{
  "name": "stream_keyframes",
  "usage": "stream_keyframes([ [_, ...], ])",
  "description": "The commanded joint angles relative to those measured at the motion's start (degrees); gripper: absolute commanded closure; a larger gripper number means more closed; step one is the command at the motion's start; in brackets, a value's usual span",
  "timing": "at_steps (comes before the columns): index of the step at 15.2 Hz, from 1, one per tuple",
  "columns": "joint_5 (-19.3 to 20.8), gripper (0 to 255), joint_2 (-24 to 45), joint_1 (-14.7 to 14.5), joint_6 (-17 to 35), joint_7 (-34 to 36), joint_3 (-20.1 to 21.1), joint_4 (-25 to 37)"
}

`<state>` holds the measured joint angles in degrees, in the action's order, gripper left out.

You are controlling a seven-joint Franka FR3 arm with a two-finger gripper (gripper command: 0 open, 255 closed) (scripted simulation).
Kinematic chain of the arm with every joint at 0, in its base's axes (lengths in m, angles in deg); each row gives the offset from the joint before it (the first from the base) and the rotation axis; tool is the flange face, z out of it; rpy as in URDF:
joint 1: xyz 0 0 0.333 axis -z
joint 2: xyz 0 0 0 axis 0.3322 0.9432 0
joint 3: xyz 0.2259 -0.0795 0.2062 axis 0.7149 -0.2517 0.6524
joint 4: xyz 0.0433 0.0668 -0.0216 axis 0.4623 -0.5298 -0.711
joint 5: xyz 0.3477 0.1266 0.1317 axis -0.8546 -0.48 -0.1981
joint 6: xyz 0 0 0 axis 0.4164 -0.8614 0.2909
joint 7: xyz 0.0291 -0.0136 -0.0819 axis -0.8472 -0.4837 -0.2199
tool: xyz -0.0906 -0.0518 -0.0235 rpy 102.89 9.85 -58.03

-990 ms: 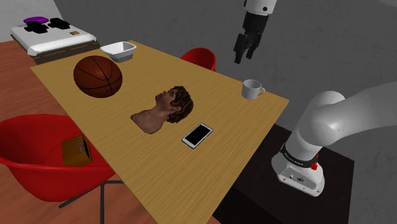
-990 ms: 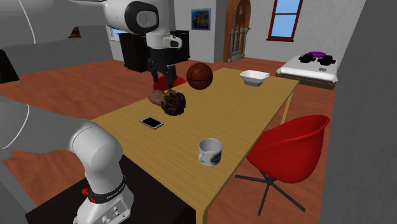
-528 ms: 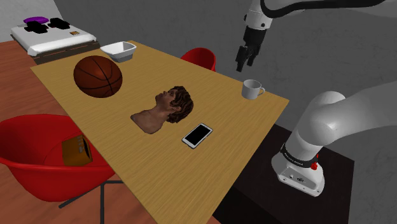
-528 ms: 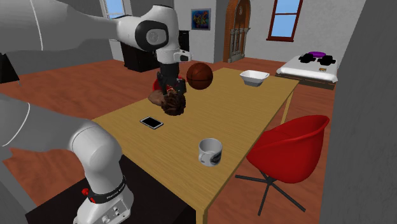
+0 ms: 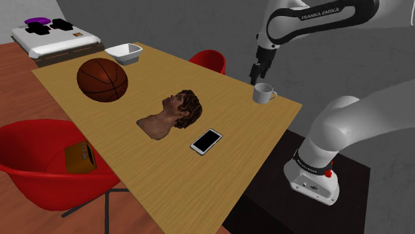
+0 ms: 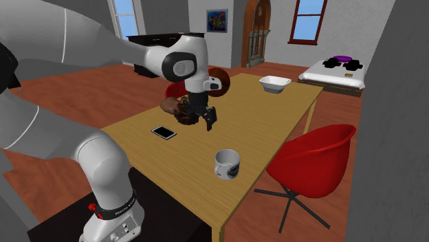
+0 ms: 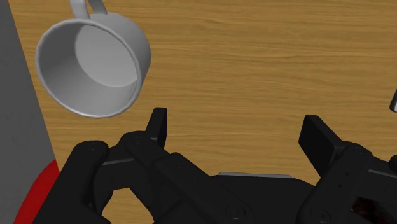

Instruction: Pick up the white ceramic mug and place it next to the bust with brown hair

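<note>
White mug point(image 5: 264, 94) stands upright near a corner of the wooden table point(image 5: 133, 169); black gripper point(image 7: 236, 127) hovers above, offset from it, fingers point(image 7: 158, 124) spread, empty. Brown-haired bust point(image 5: 174, 113) lies mid-table.

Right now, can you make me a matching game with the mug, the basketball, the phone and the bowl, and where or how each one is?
Things:
1 mug
2 basketball
3 phone
4 bowl

Clues:
A lies flat beside the bust
B has a handle, close to the open gripper
C round, orange-brown
D white, rectangular, beyond the basketball in the shoulder view

Pairs: 1-B, 2-C, 3-A, 4-D
</note>
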<state>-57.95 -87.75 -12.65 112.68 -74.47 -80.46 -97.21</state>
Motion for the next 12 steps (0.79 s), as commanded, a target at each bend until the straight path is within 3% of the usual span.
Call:
stream_keyframes([
  [1,1.66,0,1.71,0.98,3.40,-1.51,-1.39,-1.44],
  [7,6.08,0,10.29,3.73,14.64,-6.03,-6.11,-3.30],
  [12,6.66,0,13.93,3.97,19.88,-6.66,-7.33,-4.77],
])
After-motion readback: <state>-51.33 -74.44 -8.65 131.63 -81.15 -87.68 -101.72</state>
